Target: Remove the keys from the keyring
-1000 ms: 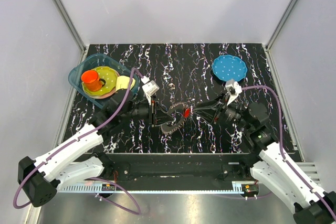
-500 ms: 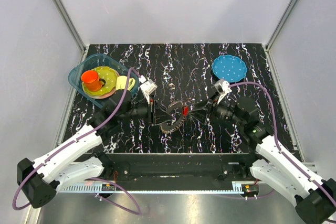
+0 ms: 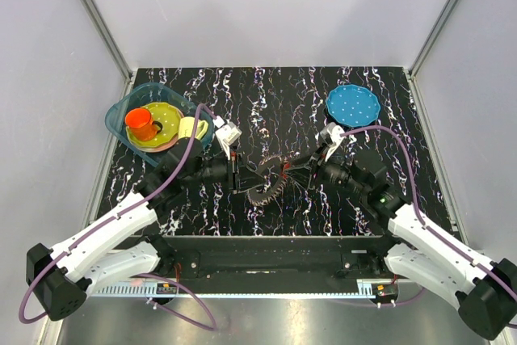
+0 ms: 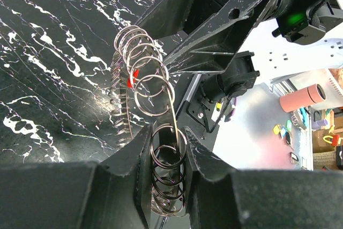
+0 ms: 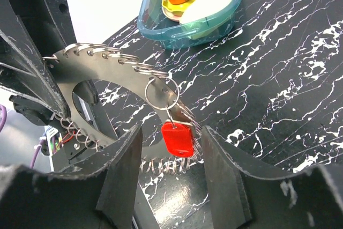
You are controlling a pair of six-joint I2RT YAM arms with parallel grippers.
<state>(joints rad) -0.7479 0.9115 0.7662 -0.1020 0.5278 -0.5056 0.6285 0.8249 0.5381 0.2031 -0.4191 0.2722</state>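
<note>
The keyring (image 3: 265,182) is a flat grey metal loop with many small wire rings round its rim. It hangs above the table between the two arms. My left gripper (image 3: 242,177) is shut on its rim; in the left wrist view the fingers (image 4: 140,154) clamp a row of small rings (image 4: 146,73). One small red key (image 5: 177,139) hangs from a ring on the keyring (image 5: 102,76). It also shows in the left wrist view (image 4: 131,79). My right gripper (image 5: 170,142) is open, one finger on each side of the red key, not touching it.
A teal tub (image 3: 121,111) at the back left holds an orange cup (image 3: 141,123), a yellow plate and a pale yellow mug. A blue dotted plate (image 3: 353,104) lies at the back right. Grey walls stand round the black marbled table (image 3: 266,94).
My right gripper has come down a little at the keyring and now straddles the red key. My left gripper has kept its hold on the ring, nearly still.
</note>
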